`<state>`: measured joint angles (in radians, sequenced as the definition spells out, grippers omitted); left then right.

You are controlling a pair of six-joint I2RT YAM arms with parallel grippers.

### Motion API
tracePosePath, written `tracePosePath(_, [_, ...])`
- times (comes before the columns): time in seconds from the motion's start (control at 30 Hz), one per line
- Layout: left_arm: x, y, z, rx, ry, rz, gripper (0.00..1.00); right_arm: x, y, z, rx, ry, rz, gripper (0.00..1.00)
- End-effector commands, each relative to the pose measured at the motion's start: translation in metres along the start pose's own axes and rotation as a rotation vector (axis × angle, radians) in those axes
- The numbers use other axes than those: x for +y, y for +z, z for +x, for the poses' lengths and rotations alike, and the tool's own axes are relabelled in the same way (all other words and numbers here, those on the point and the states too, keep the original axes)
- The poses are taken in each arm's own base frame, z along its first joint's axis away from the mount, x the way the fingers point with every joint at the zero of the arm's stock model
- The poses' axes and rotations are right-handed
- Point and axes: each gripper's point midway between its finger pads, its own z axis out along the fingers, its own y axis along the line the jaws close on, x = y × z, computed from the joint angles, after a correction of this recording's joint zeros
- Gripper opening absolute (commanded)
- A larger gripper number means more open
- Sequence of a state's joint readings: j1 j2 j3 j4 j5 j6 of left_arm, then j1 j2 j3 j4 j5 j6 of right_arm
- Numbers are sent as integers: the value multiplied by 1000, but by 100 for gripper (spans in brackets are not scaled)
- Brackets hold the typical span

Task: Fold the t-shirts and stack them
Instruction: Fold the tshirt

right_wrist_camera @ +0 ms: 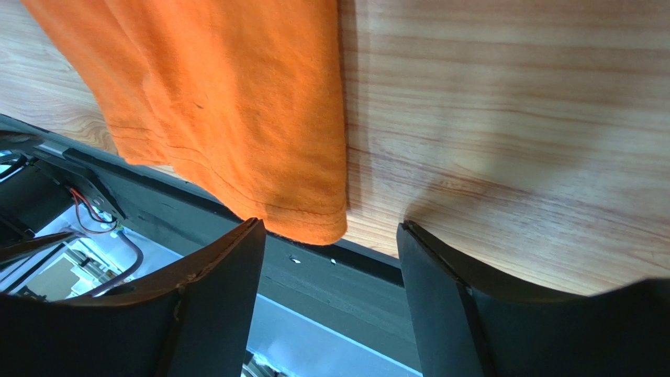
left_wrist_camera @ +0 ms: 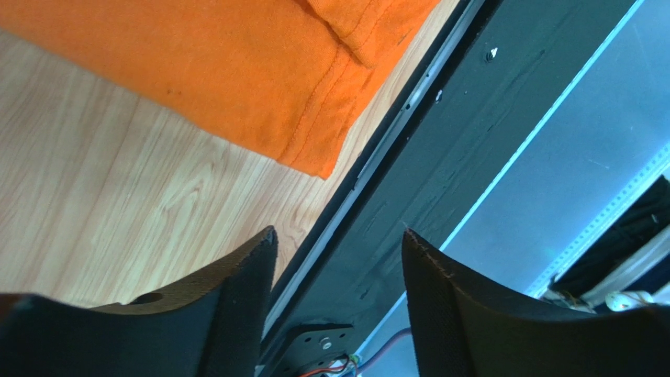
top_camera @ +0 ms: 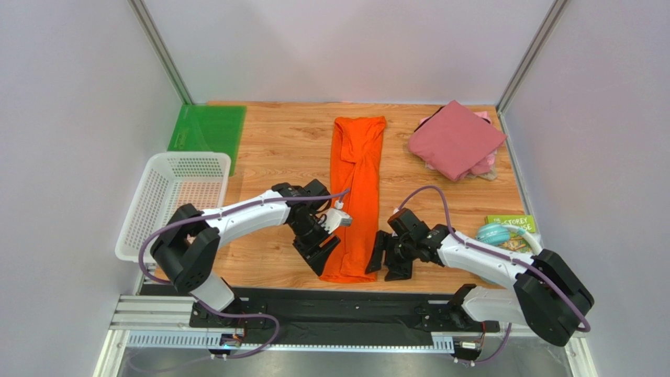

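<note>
While flanking the near hem of the orange t-shirt (top_camera: 358,206), the left end effector (left_wrist_camera: 338,271) and right end effector (right_wrist_camera: 330,267) are both gaping partly open and gripping nothing, with the right one closer. The strip is lying on the counter (top_camera: 275,153) with its long axis running straight away from the arms, so the hem is likely heading far-ward. The maroon t-shirt (top_camera: 454,140) is lying folded at the far right.

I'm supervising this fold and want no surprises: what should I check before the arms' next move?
1. Left gripper open and empty: ok.
2. Right gripper open and empty: ok.
3. Orange t-shirt near hem lying between the two grippers: ok.
4. Orange t-shirt folded to a square: not ok, it is a long strip.
5. Stack lined up: not ok, maroon t-shirt lies askew over pink t-shirt.
</note>
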<state>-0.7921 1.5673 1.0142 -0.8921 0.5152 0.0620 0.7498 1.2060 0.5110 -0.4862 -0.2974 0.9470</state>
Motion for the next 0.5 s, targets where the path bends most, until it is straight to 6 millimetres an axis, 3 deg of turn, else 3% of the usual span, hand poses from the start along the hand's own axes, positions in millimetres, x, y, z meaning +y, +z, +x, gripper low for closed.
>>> tracePosePath(0.0, [-3, 10, -6, 6, -32, 43, 71, 14, 1, -7, -29, -1, -58, 67])
tracePosePath(0.47, [-2, 39, 5, 115, -131, 127, 80, 20, 5, -8, -32, 32, -93, 56])
